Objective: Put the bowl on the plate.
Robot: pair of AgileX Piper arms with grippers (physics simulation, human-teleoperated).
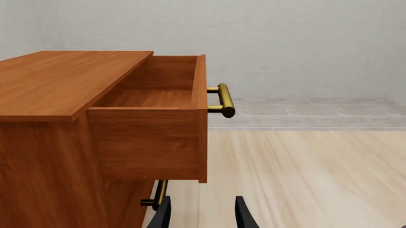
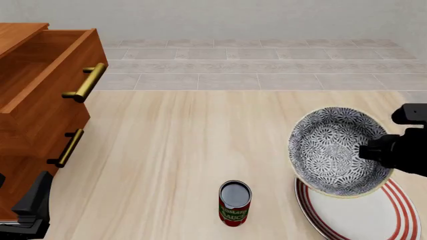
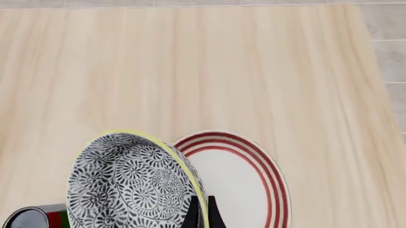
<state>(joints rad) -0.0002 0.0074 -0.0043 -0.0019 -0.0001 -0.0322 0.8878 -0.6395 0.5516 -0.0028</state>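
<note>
The floral blue-grey bowl [image 2: 337,150] hangs tilted above the far left part of the white plate with red rings [image 2: 373,212], at the table's front right. My right gripper [image 2: 381,152] is shut on the bowl's right rim. In the right wrist view the fingers [image 3: 201,214] pinch the yellowish rim of the bowl [image 3: 130,185], with the plate [image 3: 238,180] below and beside it. My left gripper [image 1: 201,213] stands open with nothing between its fingers, low at the front left beside the cabinet.
A wooden cabinet [image 2: 33,115] with an open top drawer [image 1: 155,104] and brass handles [image 2: 87,82] fills the left side. A small red can [image 2: 234,203] stands upright left of the plate, near the front edge.
</note>
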